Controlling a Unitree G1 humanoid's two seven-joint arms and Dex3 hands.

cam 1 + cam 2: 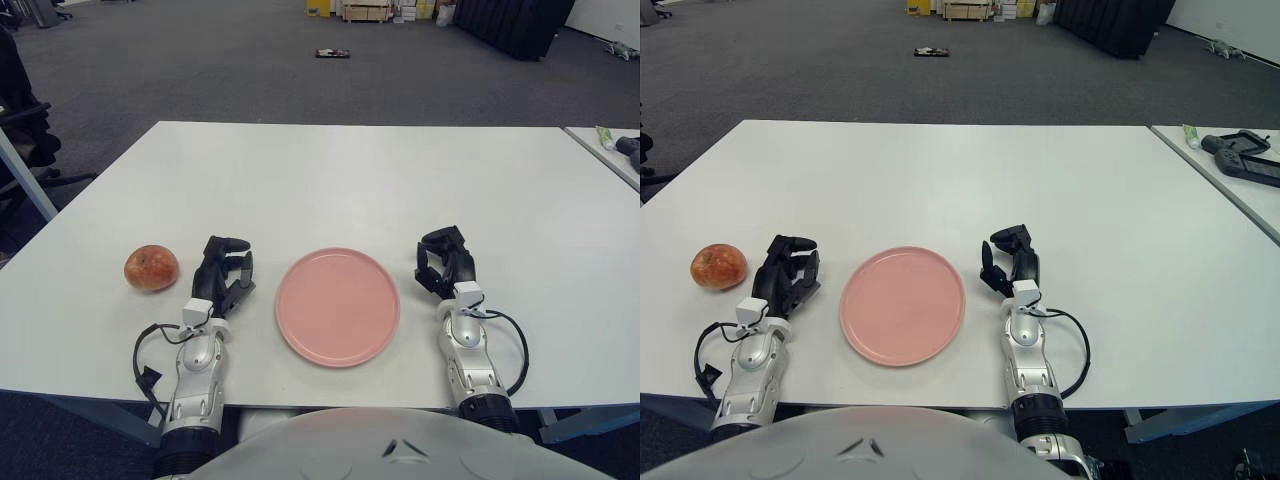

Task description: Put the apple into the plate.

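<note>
Fingers of the left hand (222, 272) curl loosely, holding nothing, just left of the pink plate (337, 305); the right hand (447, 262), similarly empty, shows right of it. Farther left of the plate sits the apple (151, 267): probably firm, smooth, roll-prone, best grasped around its widest part.

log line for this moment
apple: on table, left of left hand | plate: empty | right hand: right of plate | grasp: none
</note>
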